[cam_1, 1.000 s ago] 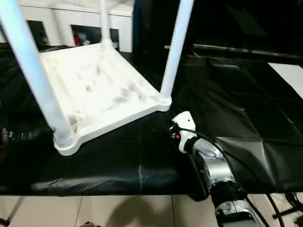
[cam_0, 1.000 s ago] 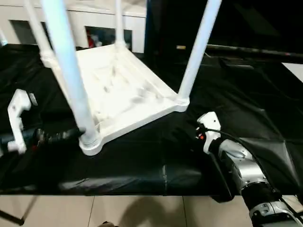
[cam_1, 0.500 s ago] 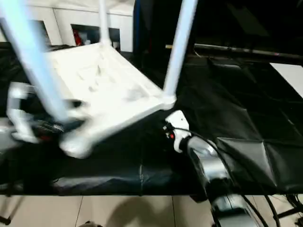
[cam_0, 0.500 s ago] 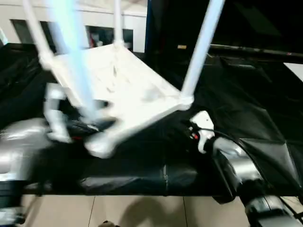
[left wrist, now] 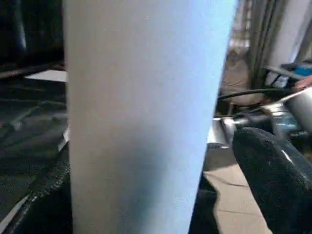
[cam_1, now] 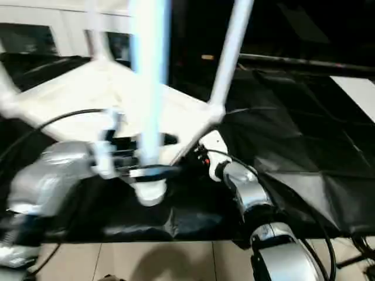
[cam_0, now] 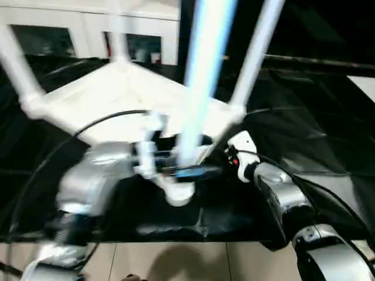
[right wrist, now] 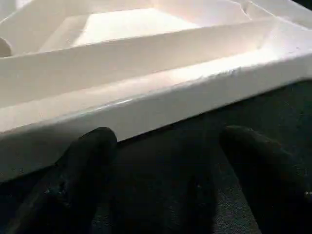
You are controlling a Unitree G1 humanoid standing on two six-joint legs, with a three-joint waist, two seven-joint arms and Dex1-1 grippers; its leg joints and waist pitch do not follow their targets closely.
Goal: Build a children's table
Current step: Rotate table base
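Observation:
The children's table [cam_0: 111,93] lies upside down on the black-draped work table [cam_0: 328,140], white legs pointing up. The nearest leg [cam_0: 202,76] rises from the front corner socket [cam_0: 179,193]. My left gripper [cam_0: 188,171] stands open around the base of this leg. In the left wrist view the leg [left wrist: 146,117] sits between the jaws, and one black finger [left wrist: 275,180] stays clear of it. My right gripper [right wrist: 170,161] is open, low on the cloth, its fingers [right wrist: 90,158] pointing at the top's side rim [right wrist: 161,105] just short of touching.
The work table's front edge [cam_0: 176,234] runs just below the socket, with tiled floor beyond. White cabinets [cam_0: 88,29] stand behind. A black cable [cam_0: 88,126] arcs over my left forearm. Creased black cloth [cam_0: 310,105] spreads to the right.
My left arm has swung in from the left to the near leg. The table has turned, its near corner shifting right. My right gripper has edged toward the rim.

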